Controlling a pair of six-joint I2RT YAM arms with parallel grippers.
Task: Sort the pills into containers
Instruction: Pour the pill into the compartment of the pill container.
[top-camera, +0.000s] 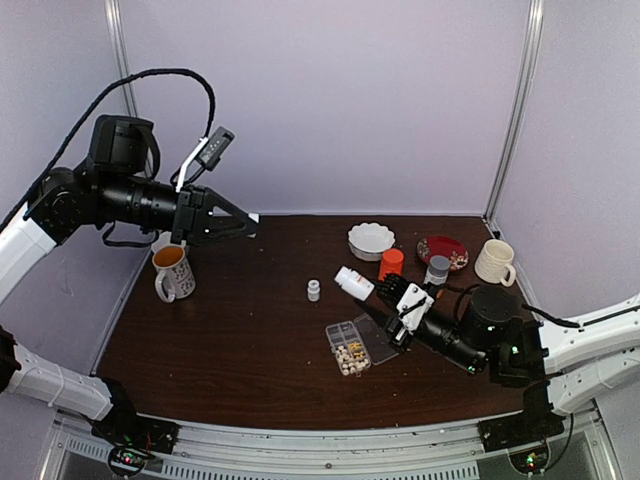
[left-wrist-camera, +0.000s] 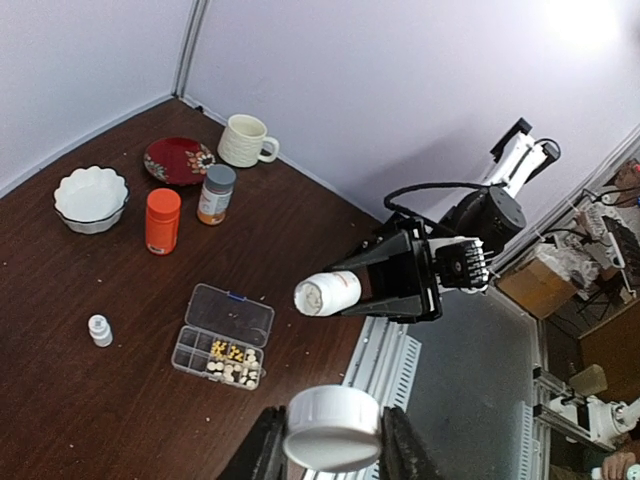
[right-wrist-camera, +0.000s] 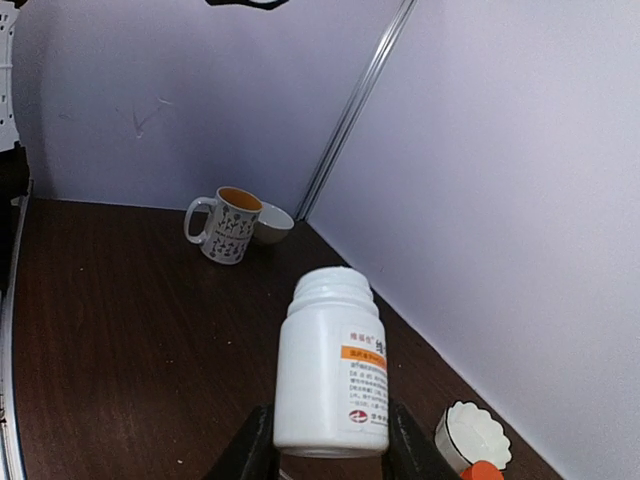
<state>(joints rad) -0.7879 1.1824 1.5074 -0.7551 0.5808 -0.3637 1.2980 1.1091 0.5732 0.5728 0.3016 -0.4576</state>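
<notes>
An uncapped white bottle (right-wrist-camera: 332, 360) with an orange-striped label is gripped at its base by my shut right gripper (right-wrist-camera: 330, 450); from above, this bottle (top-camera: 353, 282) tilts left above the table. My left gripper (left-wrist-camera: 333, 440) is raised at the left, shut on a white cap (left-wrist-camera: 333, 428). The clear organizer box (top-camera: 347, 347) lies lid-open just below the bottle. Cream and yellowish pills (left-wrist-camera: 232, 362) fill some of its cells, and other cells (left-wrist-camera: 190, 348) look empty.
A tiny white bottle (top-camera: 313, 290) stands mid-table. At the back right are a white bowl (top-camera: 371, 240), an orange bottle (top-camera: 391, 262), a grey-capped bottle (top-camera: 437, 268), a red plate (top-camera: 442, 251) and a cream mug (top-camera: 494, 262). A patterned mug (top-camera: 172, 270) stands at the left.
</notes>
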